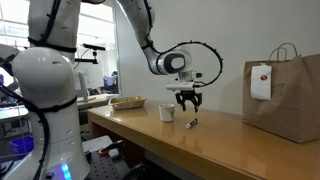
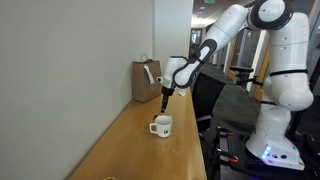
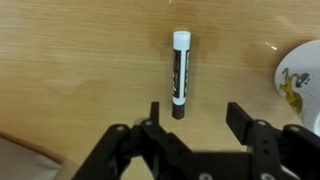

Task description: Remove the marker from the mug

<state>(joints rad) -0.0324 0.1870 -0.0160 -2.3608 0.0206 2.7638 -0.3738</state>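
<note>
The marker [image 3: 179,74], black with a white cap, lies flat on the wooden table in the wrist view; it also shows in an exterior view [image 1: 192,123] just right of the mug. The white mug [image 1: 166,112] stands upright on the table and shows in both exterior views [image 2: 161,126]; its rim is at the right edge of the wrist view [image 3: 303,76]. My gripper [image 3: 196,113] is open and empty, hovering above the table over the marker [image 1: 187,100], with the marker's dark end between and just beyond the fingertips.
A brown paper bag [image 1: 284,95] with a white tag stands at one end of the table, seen also in the exterior view [image 2: 145,80]. A flat tan tray [image 1: 128,102] lies beyond the mug. A wall runs along the table's far side.
</note>
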